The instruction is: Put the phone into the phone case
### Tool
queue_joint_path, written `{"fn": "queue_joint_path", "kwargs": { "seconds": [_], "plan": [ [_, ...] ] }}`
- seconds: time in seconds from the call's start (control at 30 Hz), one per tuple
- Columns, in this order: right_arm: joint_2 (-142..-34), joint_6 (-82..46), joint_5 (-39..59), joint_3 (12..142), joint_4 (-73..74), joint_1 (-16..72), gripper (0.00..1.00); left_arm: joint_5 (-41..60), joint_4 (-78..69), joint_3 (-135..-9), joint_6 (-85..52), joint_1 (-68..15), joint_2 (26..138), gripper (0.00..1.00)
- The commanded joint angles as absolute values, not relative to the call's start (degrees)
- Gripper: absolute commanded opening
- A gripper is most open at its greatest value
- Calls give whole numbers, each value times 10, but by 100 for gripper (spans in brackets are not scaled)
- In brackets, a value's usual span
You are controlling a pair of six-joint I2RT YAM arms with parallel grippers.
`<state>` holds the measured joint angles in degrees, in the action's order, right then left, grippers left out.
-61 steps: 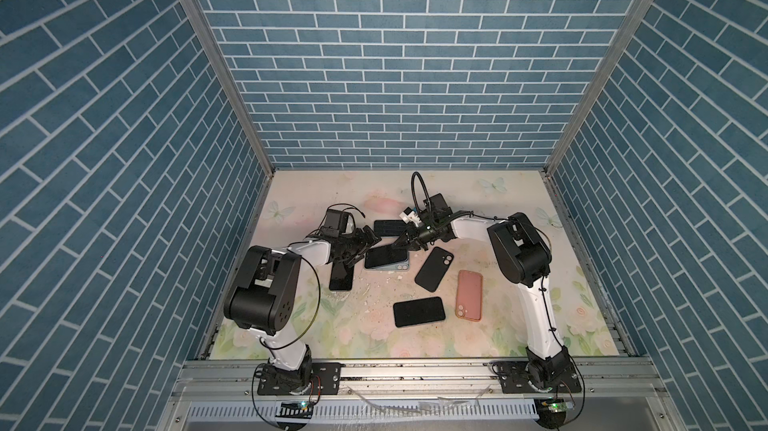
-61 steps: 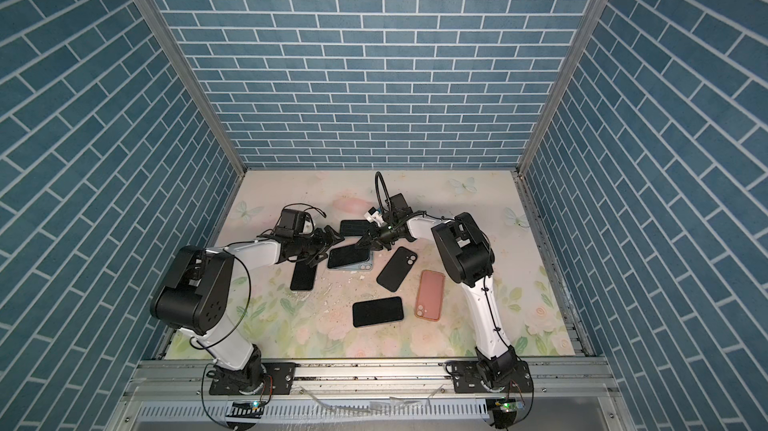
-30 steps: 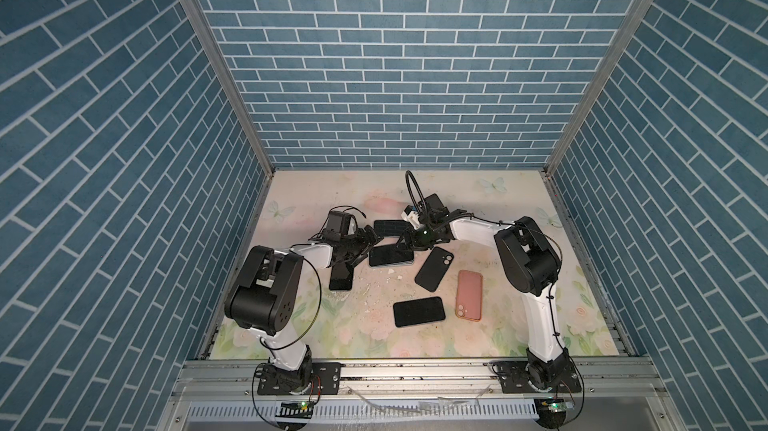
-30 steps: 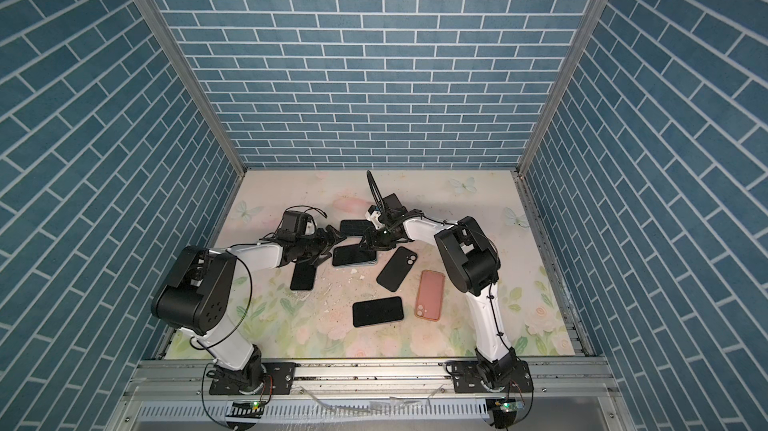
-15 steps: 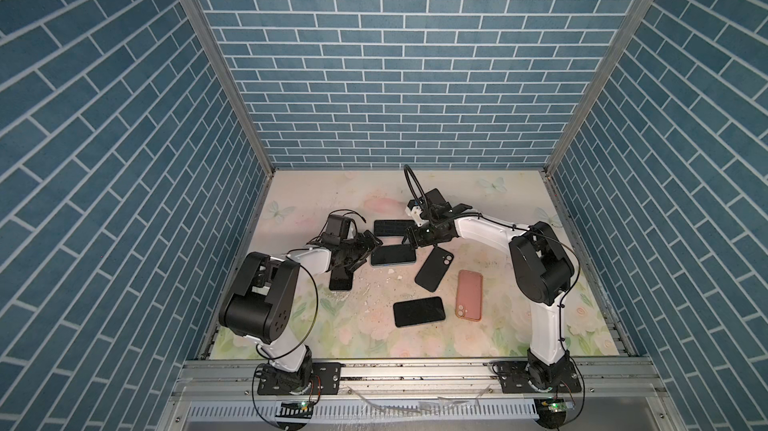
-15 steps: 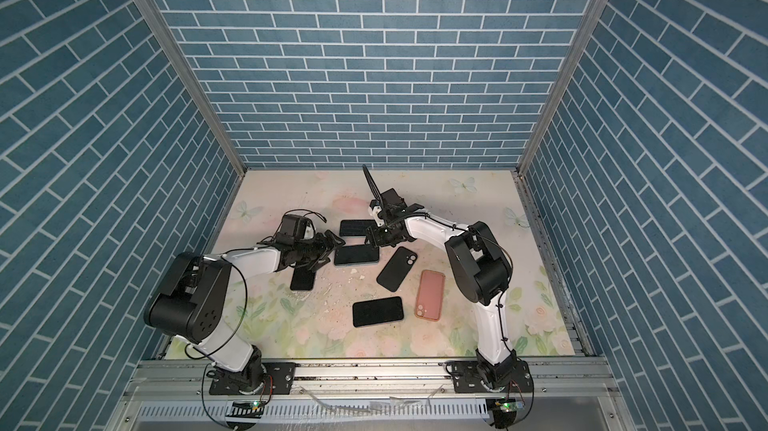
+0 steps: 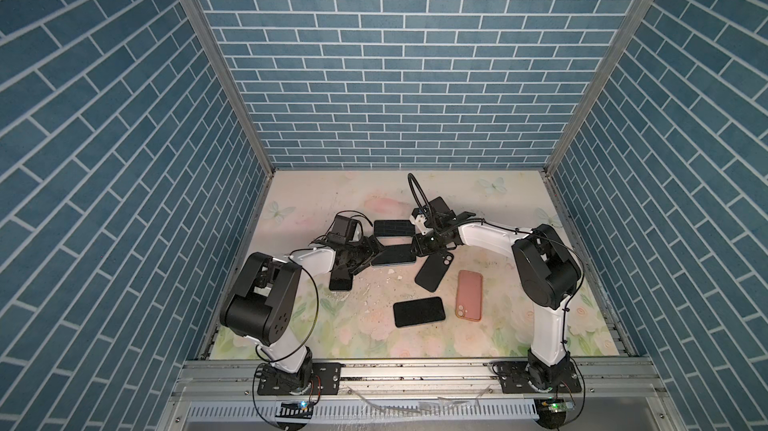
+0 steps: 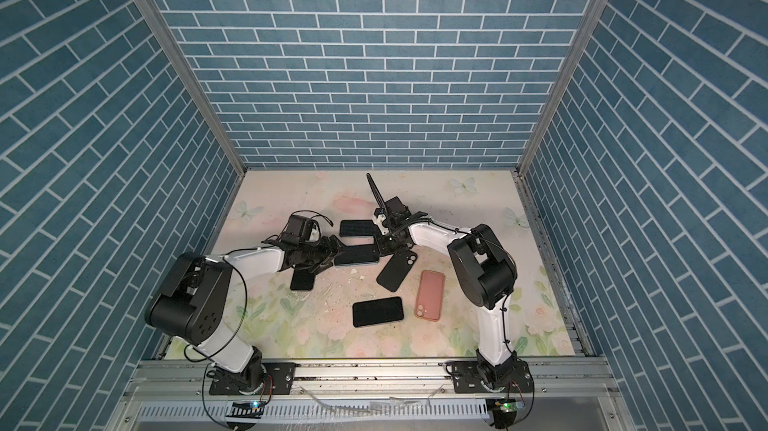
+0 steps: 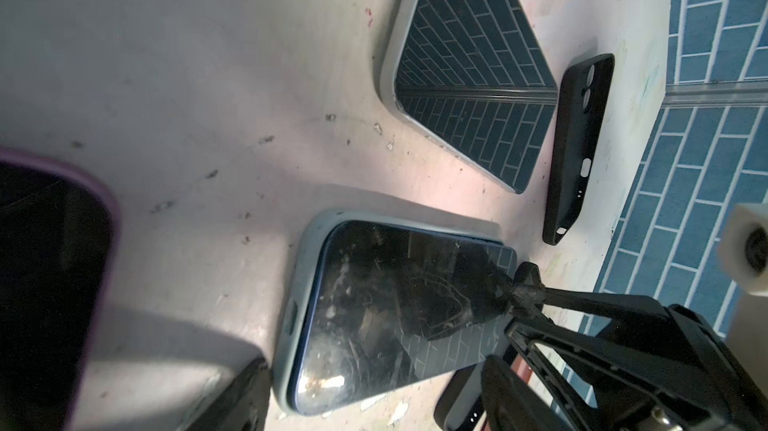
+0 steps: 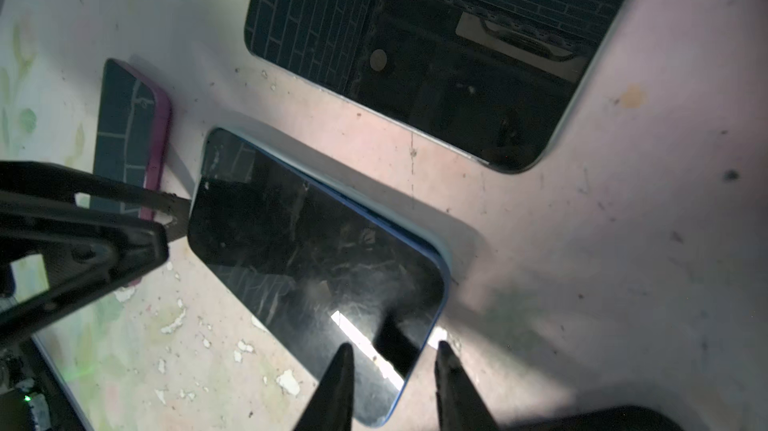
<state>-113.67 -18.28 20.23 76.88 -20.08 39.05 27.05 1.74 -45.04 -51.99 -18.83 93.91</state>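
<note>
**Phone lies on its case, a gripper at each end**

In both top views the dark, blue-edged smartphone [image 7: 395, 255] is a small slab lying flat on the floral tabletop [image 7: 478, 350]. It is about midway between the side edges and nearer the back edge than the front, and the two arms meet over it. Those views barely show the pale grey-blue silicone phone case [image 9: 299, 266]. The left wrist view shows it plainly under the smartphone, its rim wrapping the short end. The right wrist view adds that the smartphone's blue edge stands above the case rim along one long side. Whether it is fully seated cannot be told.

The left gripper [image 7: 369, 256] sits at the end toward the tabletop's left edge, jaws spread wide and holding nothing. In the right wrist view one of its fingers [image 10: 124, 237] reaches that short end, touching or nearly so. The right gripper [image 10: 392, 356] is at the opposite end with its jaws a little apart. One tip is over the screen and the other just past the corner, and neither is clamped on anything.

The left wrist view shows a black soft case [image 9: 582, 138] with camera cut-outs. It lies beyond a pale-rimmed phone [image 9: 469, 75] whose glass mirrors the brick wall. A purple-cased phone [image 10: 129, 133] lies just beside the left gripper.
</note>
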Motion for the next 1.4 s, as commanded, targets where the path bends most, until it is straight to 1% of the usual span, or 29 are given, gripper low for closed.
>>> {"fn": "queue_joint_path", "kwargs": {
  "seconds": [0.0, 0.07, 0.1, 0.37, 0.43, 0.53, 0.67, 0.73, 0.9, 1.07, 1.2, 1.37],
  "plan": [
    [-1153, -181, 210, 765, -195, 402, 21, 260, 55, -454, -509, -192, 958, 81],
    [-1158, -187, 209, 769, -199, 408, 15, 262, 59, -455, -506, -192, 962, 80],
    [-1160, -192, 208, 770, -197, 411, 14, 262, 63, -457, -503, -192, 963, 80],
    [-1162, -231, 199, 761, -183, 423, 14, 251, 89, -471, -470, -192, 952, 79],
    [-1148, -236, 190, 754, -183, 423, 17, 244, 97, -473, -464, -192, 946, 79],
    [-1113, -236, 178, 748, -184, 418, 25, 219, 122, -477, -447, -192, 925, 80],
    [-1080, -245, 178, 746, -199, 402, 36, 203, 155, -496, -411, -192, 896, 88],
    [-1070, -252, 185, 740, -200, 391, 39, 208, 177, -514, -387, -192, 894, 90],
    [-1072, -255, 227, 728, -185, 371, 41, 220, 183, -529, -360, -192, 901, 93],
    [-1107, -254, 272, 742, -182, 360, 45, 221, 164, -519, -371, -192, 915, 94],
    [-1122, -252, 296, 735, -159, 360, 50, 224, 143, -514, -380, -192, 934, 94],
    [-1147, -254, 325, 734, -149, 360, 51, 235, 103, -508, -403, -192, 957, 93]
  ]
}}
